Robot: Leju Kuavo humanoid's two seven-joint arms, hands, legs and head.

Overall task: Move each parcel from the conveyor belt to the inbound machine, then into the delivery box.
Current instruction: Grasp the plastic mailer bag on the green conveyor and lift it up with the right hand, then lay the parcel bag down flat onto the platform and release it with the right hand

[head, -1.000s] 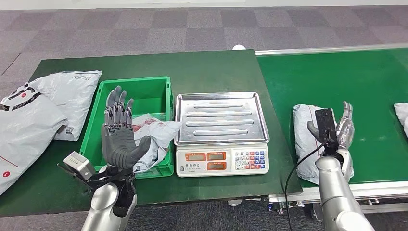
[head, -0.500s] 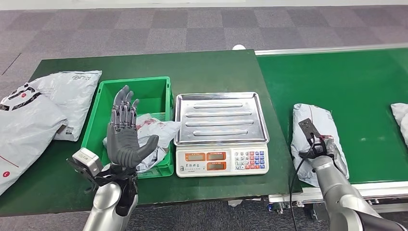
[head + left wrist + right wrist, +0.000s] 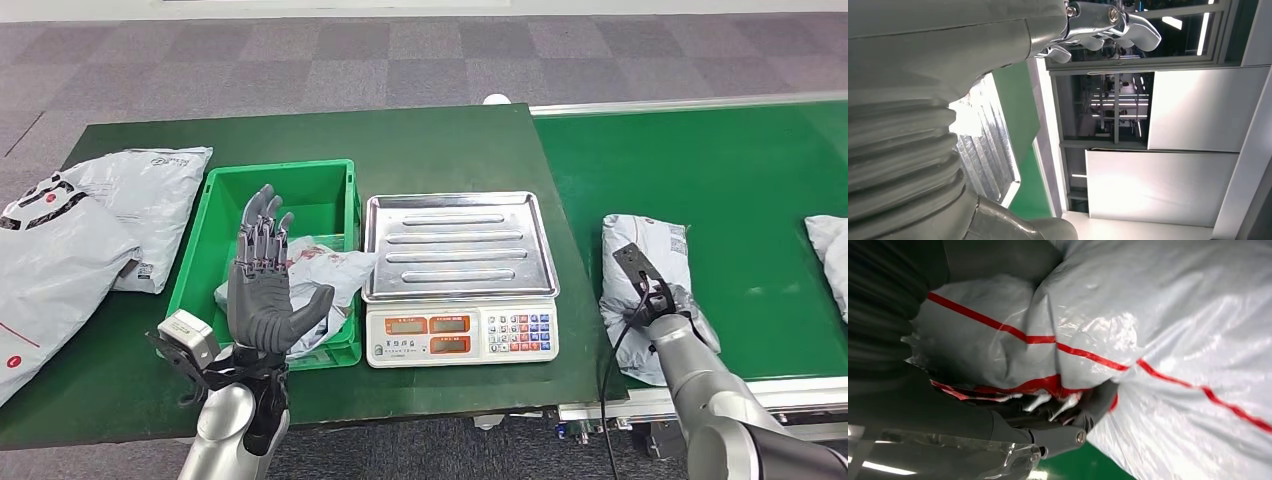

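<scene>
1. Right hand [image 3: 668, 298] is clamped onto the grey parcel [image 3: 645, 255] on the conveyor belt [image 3: 760, 190], right of the scale [image 3: 460, 275]; the right wrist view shows fingers [image 3: 1068, 432] dug into the wrap.
2. Left hand [image 3: 262, 285] is raised with its fingers spread, holding nothing, left of the scale, over the green crate [image 3: 205, 240].
3. The crate touches the scale's left side, with a parcel inside [image 3: 325, 270].
4. Two more grey bags [image 3: 90, 225] lie well left of the scale, beyond the crate.
</scene>
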